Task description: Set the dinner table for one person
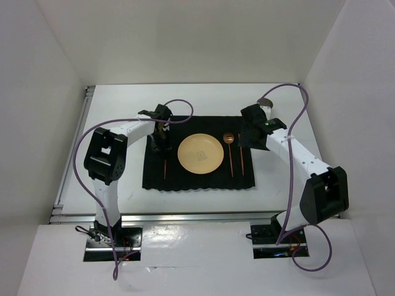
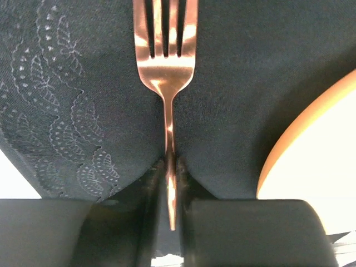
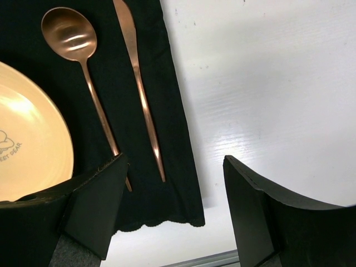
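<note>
**Counter [image 1: 210,98]:** white and metal-railed, spanning the whole work area. A black mat [image 1: 197,182] lies at its middle.

**Left side:** The left hand [image 2: 171,167] is low over the mat's left part, its jaws narrow on either side of the handle of a copper fork [image 2: 167,72]. The fork lies flat on the mat, tines pointing away. Whether the fingers press on the handle or stand just clear of it cannot be told.

**Centre:** A tan plate [image 1: 200,153] sits on the mat, just right of the fork.

**Right side:** A spoon [image 3: 83,67] and a knife [image 3: 139,83] lie side by side on the mat. The right hand [image 3: 173,161] hovers above the mat's right edge, jaws wide and holding nothing.

**Assessment:** The step in hand appears to be setting down the fork, and the place setting looks nearly complete. The next move calls for the left jaws to open clear of the handle, followed by a straight lift so the fork is not dragged.

**Obscured:** A small grey round item [image 1: 265,102] beyond the right hand cannot be identified.
</note>
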Motion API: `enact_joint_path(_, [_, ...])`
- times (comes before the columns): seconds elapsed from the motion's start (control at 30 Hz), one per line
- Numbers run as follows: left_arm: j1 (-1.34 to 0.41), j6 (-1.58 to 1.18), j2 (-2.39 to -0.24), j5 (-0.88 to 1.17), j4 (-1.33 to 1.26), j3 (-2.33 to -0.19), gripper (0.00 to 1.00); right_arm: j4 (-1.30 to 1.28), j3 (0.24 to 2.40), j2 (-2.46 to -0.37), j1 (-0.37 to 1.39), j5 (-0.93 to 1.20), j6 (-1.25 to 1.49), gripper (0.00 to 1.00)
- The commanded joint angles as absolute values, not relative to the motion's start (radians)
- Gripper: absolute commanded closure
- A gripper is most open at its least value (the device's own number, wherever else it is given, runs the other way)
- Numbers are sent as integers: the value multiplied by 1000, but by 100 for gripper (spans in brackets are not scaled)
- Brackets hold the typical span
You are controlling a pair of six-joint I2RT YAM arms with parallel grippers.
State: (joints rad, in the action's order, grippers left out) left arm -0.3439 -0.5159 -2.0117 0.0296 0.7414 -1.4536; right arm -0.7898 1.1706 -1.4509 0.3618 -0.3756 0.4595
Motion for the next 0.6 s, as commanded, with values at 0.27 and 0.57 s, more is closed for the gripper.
enact_joint_path(0.27, [-347, -468, -2022, 51, 830, -1563, 51, -827, 1394, -1509, 266, -393, 485, 16])
enact_joint_path(0.57, [-347, -359, -1991, -40, 865, -1735, 51, -635, 1698, -1732, -51, -178, 446, 35])
